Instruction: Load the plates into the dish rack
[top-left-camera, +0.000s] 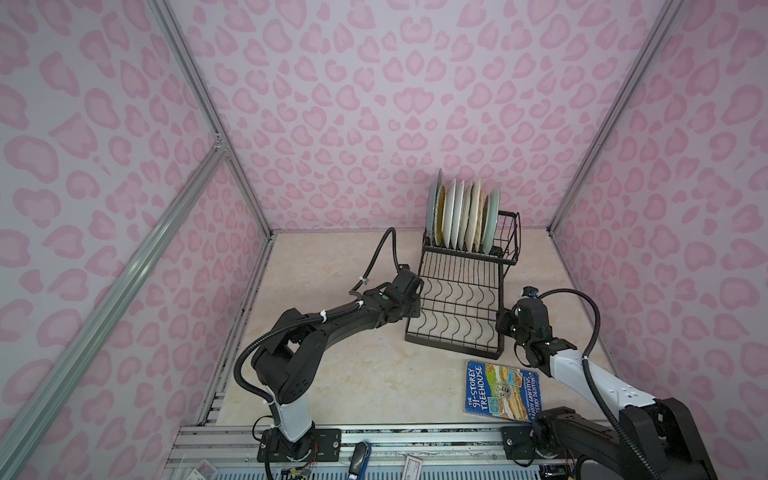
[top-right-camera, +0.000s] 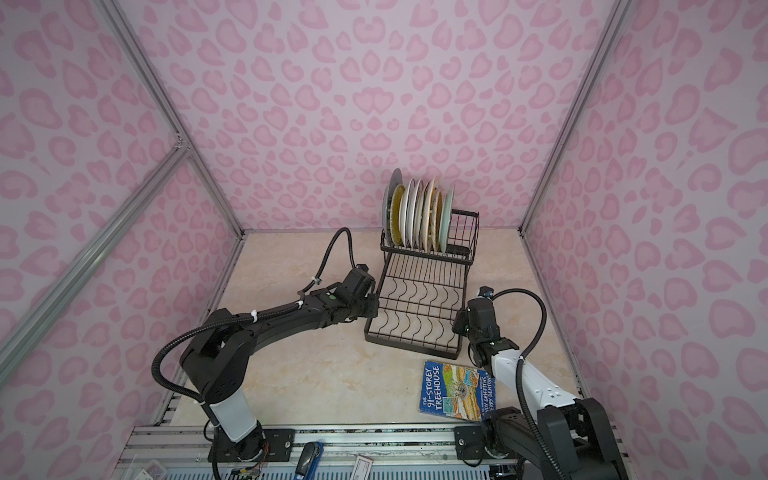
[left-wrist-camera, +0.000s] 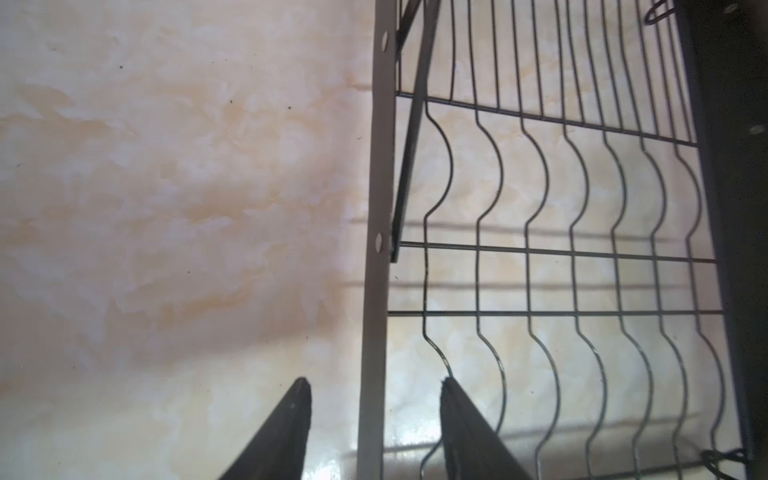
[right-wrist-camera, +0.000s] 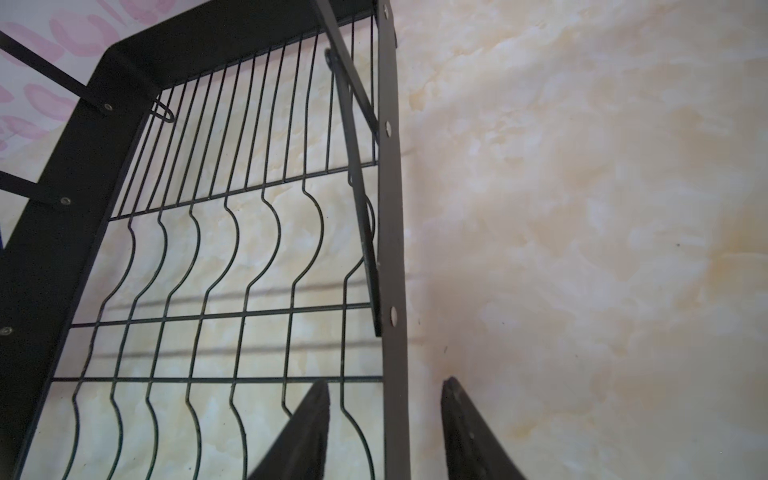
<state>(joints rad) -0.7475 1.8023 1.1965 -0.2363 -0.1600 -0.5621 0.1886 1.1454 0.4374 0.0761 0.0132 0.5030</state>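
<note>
My left gripper has its fingers spread, one on each side of the dish rack side rail, with a gap on both sides and nothing gripped. My right gripper does the same on the rack's opposite side rail, fingers apart and the rail loose between them. Both straddle the edges of the rack's low flat tray. The plates stand on edge in a row in the rack's raised basket at its far end. A blue book lies flat on the table just off the rack's near corner.
</note>
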